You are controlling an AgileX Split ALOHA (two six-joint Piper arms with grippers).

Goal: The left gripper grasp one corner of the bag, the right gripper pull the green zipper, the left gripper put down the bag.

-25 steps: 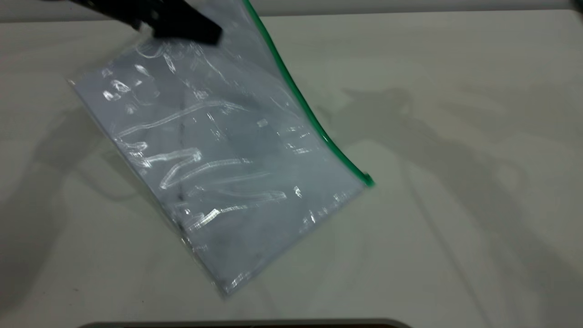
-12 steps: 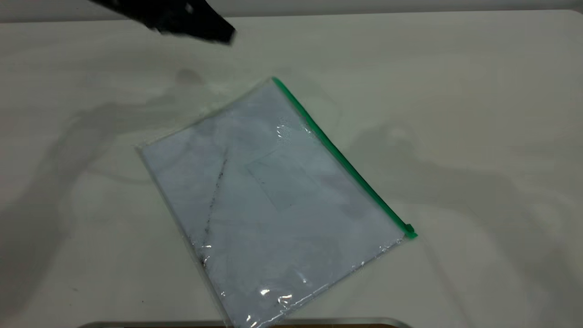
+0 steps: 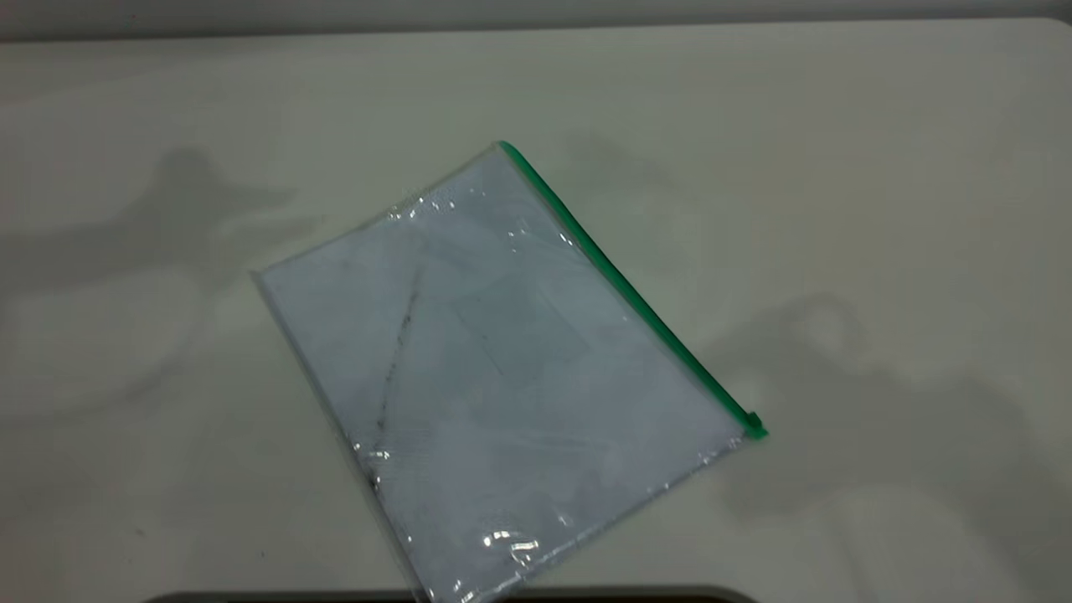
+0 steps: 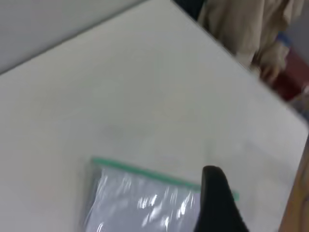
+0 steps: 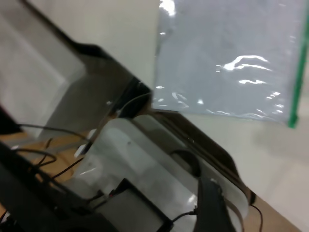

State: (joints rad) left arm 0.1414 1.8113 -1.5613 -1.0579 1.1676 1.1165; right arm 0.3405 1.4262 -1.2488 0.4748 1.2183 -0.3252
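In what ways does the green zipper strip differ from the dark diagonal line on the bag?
The green zipper is bright green and runs along the bag's long edge, whereas the dark line is a thin, blackish, uneven mark crossing the inner area over the white paper. The green zipper ends in a small slider tab at one corner; the dark line has no such end piece. Both lie flat with the bag on the table.
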